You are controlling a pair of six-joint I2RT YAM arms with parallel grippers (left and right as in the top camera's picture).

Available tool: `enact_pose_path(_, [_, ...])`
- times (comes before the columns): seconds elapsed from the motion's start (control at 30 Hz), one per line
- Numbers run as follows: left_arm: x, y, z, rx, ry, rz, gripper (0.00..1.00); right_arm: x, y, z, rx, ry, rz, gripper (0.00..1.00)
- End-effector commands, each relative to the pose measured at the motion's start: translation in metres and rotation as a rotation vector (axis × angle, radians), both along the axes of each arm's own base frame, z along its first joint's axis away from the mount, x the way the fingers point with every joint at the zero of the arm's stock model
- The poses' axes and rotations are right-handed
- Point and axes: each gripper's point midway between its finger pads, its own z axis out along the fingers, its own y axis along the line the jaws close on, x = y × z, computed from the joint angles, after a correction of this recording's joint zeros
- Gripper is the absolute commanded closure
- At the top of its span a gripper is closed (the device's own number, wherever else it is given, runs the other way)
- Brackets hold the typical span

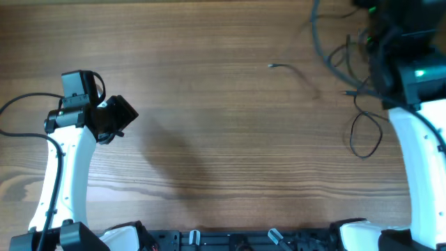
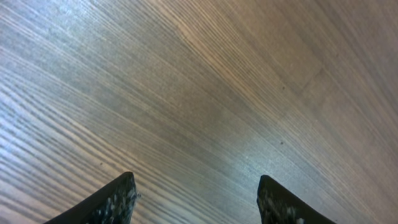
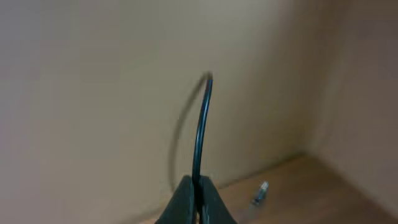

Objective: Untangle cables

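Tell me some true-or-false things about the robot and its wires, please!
1. The left gripper is open and holds nothing. True.
2. The right gripper is empty. False: it is shut on a thin black cable.
3. The cable loop lies beside the left arm. False: it lies on the table by the right arm.
4. A small plug lies on the table near the right gripper. True.
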Motion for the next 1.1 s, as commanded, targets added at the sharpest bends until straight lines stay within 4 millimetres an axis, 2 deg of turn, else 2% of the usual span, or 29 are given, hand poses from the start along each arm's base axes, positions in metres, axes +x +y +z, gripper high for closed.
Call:
enact_pose_path(0.0, [0.0,-0.001,0.003,-0.01,-0.011,0.008,0.36,-0.029,-0.081,0.015,-0.059,-0.023,-0.318,0.96])
enact_pose_path(0.07, [0.0,-0.001,0.003,-0.01,-0.012,0.008,0.36,-0.038,-0.109,0.009,-0.065,0.008,-0.394,0.96])
enact_pose_path(0.13, [0.0,-0.001,0.003,-0.01,-0.012,0.008,0.36,-0.042,-0.131,-0.014,-0.033,0.09,-0.407,0.96])
enact_pose_path(0.23, [0.0,-0.001,0.003,-0.01,-0.013,0.008,0.36,-0.026,-0.128,-0.091,0.054,0.361,-0.216,0.96])
enact_pose_path(0.27, [0.0,-0.001,0.003,-0.01,-0.013,0.008,0.36,-0.022,-0.125,-0.114,0.086,0.435,-0.167,0.89])
enact_pose_path(0.33, [0.0,-0.001,0.003,-0.01,-0.013,0.008,0.35,-0.016,-0.116,-0.142,0.129,0.521,-0.095,0.29])
enact_pose_path(0.37, [0.0,-0.001,0.003,-0.01,-0.013,0.008,0.34,-0.016,-0.111,-0.151,0.144,0.549,-0.071,0.17])
enact_pose_path(0.43, [0.0,-0.001,0.003,-0.01,-0.013,0.008,0.33,-0.016,-0.099,-0.163,0.179,0.592,-0.006,0.07])
enact_pose_path(0.57, [0.009,-0.011,0.008,-0.063,-0.057,-0.026,0.3,-0.015,-0.07,-0.172,0.215,0.633,0.171,0.02])
enact_pose_path(0.6, [0.013,-0.015,0.011,-0.084,-0.082,-0.039,0.29,-0.017,-0.054,-0.176,0.261,0.65,0.25,0.0])
enact_pose_path(0.63, [0.024,-0.024,0.018,-0.113,-0.134,-0.074,0.27,-0.021,-0.03,-0.18,0.308,0.671,0.385,0.0])
enact_pose_path(0.67, [0.035,-0.036,0.027,-0.136,-0.199,-0.147,0.26,-0.023,-0.009,-0.18,0.348,0.672,0.505,0.0])
enact_pose_path(0.73, [0.062,-0.077,0.051,-0.107,-0.38,-0.381,0.22,-0.031,0.04,-0.177,0.348,0.667,0.797,0.0])
enact_pose_path(0.77, [0.066,-0.091,0.056,-0.064,-0.417,-0.46,0.18,-0.033,0.048,-0.181,0.328,0.686,0.825,0.0])
enact_pose_path(0.8, [0.068,-0.101,0.054,0.023,-0.422,-0.513,0.12,-0.033,0.048,-0.191,0.296,0.728,0.785,0.0])
enact_pose_path(0.83, [0.068,-0.1,0.049,0.106,-0.392,-0.501,0.07,-0.033,0.044,-0.201,0.263,0.774,0.721,0.0])
enact_pose_path(0.87, [0.063,-0.095,0.042,0.198,-0.345,-0.484,0.04,-0.036,0.037,-0.211,0.237,0.824,0.639,0.0])
enact_pose_path(0.93, [0.041,-0.075,0.024,0.351,-0.198,-0.449,0.02,-0.049,0.017,-0.234,0.203,0.941,0.455,0.0])
enact_pose_path(1.07, [-0.015,-0.046,-0.003,0.282,0.075,-0.27,0.01,-0.08,0.018,-0.272,0.279,1.095,0.408,0.0])
